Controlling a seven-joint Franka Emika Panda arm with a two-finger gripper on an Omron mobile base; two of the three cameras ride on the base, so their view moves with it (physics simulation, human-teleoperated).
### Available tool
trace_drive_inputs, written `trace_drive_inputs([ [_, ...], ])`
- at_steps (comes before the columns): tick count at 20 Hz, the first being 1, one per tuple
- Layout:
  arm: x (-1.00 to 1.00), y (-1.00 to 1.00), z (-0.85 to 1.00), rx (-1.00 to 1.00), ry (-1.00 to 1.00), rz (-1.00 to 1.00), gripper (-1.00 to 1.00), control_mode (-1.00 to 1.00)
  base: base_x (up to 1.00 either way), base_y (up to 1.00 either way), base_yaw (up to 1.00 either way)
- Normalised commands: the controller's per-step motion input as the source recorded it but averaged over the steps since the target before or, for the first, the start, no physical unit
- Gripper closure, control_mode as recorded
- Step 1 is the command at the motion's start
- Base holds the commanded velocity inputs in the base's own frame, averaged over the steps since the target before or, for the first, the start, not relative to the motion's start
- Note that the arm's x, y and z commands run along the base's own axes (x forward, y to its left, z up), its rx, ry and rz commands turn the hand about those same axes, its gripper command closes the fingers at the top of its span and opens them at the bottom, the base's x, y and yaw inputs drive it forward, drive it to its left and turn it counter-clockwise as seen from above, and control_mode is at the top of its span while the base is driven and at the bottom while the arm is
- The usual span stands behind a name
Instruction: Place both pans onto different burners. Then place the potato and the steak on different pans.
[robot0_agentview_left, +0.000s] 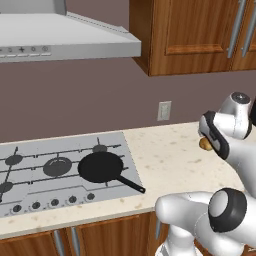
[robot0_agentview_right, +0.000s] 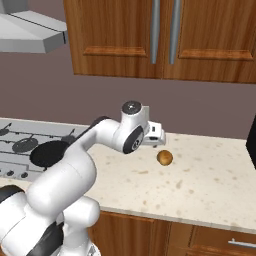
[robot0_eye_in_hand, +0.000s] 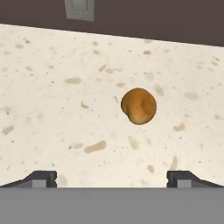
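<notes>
A golden-brown potato (robot0_eye_in_hand: 138, 106) lies on the speckled counter, ahead of my gripper (robot0_eye_in_hand: 111, 178) and a little right of its centre line. The jaws stand wide open with nothing between them, and the hand hovers above the counter just left of the potato (robot0_agentview_right: 164, 158). One black pan (robot0_agentview_left: 100, 166) sits on the front right burner of the cooktop (robot0_agentview_left: 30, 187), its handle (robot0_agentview_left: 132, 185) pointing out over the counter toward the front right. The large middle burner (robot0_agentview_left: 57, 166) is bare. In the left base view my arm covers only a small part of the potato (robot0_agentview_left: 204, 144). The steak is out of view.
A wall outlet (robot0_agentview_left: 164, 110) sits on the brown wall behind the counter (robot0_agentview_left: 170, 160). A range hood (robot0_agentview_left: 65, 42) hangs over the cooktop, and wooden cabinets (robot0_agentview_right: 165, 40) hang above the counter. Knobs (robot0_agentview_left: 54, 202) line the cooktop's front edge.
</notes>
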Motion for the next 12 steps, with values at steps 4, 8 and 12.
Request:
trace_drive_inputs([
  [4, 0.31, -0.24, -0.08, 0.04, 0.0, 0.0, -1.0, -1.0, 0.0, 0.0, 0.0],
  [8, 0.38, -0.14, -0.03, 0.04, 0.0, -0.01, -1.0, -1.0, 0.0, 0.0, 0.0],
  [12, 0.28, -0.12, -0.13, 0.01, 0.0, -0.02, -1.0, -1.0, 0.0, 0.0, 0.0],
])
